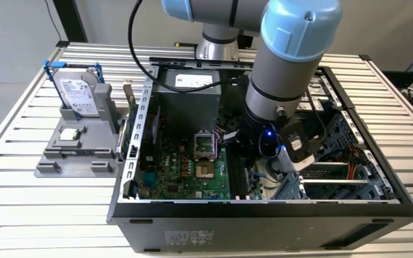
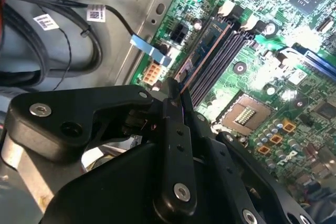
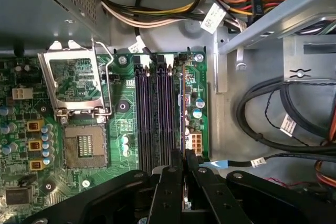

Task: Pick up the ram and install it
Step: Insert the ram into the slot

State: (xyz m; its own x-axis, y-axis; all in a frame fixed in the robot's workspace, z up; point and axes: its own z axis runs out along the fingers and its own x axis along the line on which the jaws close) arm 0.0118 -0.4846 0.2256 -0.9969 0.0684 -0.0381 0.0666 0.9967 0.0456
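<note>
The ram [image 3: 182, 111] stands on edge, seen as a thin strip along the memory slot nearest the board's edge, beside the other black slots [image 3: 152, 114]. In the second wrist view the ram [image 2: 203, 50] shows as a blue-green strip in line with that slot. My gripper [image 3: 184, 156] is shut on the ram's near end, and the black fingers [image 2: 176, 129] pinch it from both sides. Whether the stick sits fully down in the slot I cannot tell. In the exterior view my arm [image 1: 285, 80] reaches down into the open computer case [image 1: 264, 207].
An open processor socket [image 3: 79, 93] lies beside the slots. Thick black cables [image 3: 273, 114] and a metal drive cage [image 3: 273, 19] crowd the board's edge. The power supply [image 1: 185, 97] fills the case's back. A silver hard drive [image 1: 77, 94] stands in a grey holder outside the case.
</note>
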